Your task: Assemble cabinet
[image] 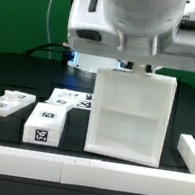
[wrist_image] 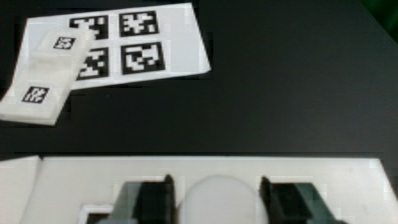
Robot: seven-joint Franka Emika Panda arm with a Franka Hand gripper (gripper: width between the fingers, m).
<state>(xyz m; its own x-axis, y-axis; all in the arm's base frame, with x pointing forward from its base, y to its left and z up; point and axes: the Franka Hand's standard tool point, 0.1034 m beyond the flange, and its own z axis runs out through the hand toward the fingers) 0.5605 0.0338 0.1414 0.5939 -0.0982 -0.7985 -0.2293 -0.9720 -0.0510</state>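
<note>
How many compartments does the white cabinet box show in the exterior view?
2. The cabinet stands upright, open front to the camera: the upper compartment sits above the divider shelf, the lower compartment below it. None looks hidden.

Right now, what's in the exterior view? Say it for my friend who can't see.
A large white plastic cabinet box with an inner shelf stands upright on a black table, the robot's gripper right at its top edge. On the exterior view's left lie a flat white tagged panel and a small white tagged block.
</note>
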